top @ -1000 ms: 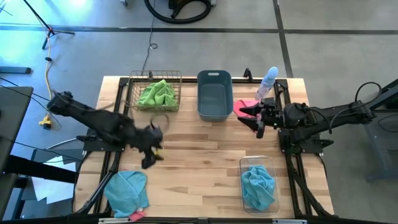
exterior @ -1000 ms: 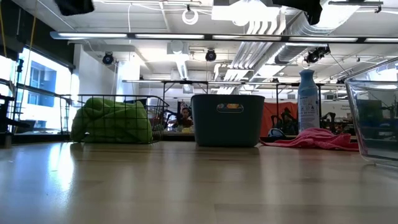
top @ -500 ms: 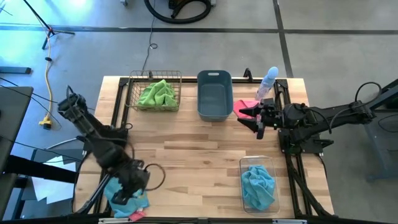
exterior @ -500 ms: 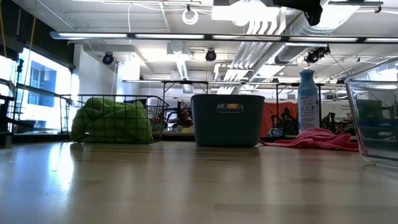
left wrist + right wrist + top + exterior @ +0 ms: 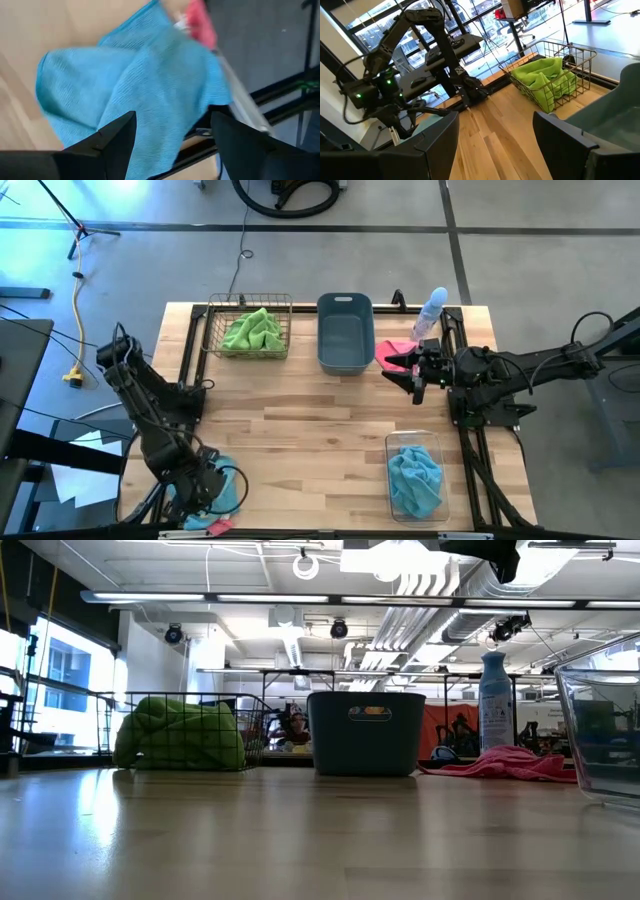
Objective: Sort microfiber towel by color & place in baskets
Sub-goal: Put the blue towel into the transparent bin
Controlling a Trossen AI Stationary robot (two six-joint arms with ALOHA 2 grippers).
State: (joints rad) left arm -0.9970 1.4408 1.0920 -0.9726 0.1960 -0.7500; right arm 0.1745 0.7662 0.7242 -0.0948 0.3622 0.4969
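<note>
Hovering over the light blue towel point(image 5: 135, 80), left gripper point(image 5: 170, 135) spread wide; no readable writing.

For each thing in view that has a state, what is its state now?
Wire basket: holds a green towel.
Grey-blue tub: empty.
Clear bin: holds a blue towel.
Spray bottle: upright.
Left gripper: open over a loose blue towel.
Right gripper: open, empty.

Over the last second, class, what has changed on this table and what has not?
The left gripper swung from mid-table to the near-left corner and now hovers open over the blue towel there, not yet gripping it. The right gripper, baskets and other towels stayed put.
</note>
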